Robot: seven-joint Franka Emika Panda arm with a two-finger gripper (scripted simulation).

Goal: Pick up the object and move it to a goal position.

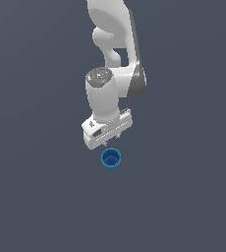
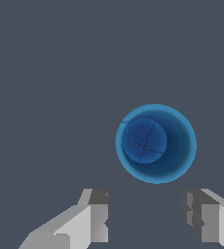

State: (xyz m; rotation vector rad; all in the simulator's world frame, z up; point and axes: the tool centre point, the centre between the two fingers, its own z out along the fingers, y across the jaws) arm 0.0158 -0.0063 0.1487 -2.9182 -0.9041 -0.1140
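Hovering above the grey floor (image 1: 31,197), the white gripper (image 1: 111,143) hangs with its fingers (image 2: 92,216) spread apart and holding nothing; the blue cup (image 1: 111,159) stands upright on the floor just below and slightly ahead of the fingertips, not yet between them, as the wrist view shows. To do the approach well, I judge the arm should shift until the cup sits centred in the gap; then descend straight so one finger passes each side of the wall; close only once low enough, since a rim-high pinch could tip it.
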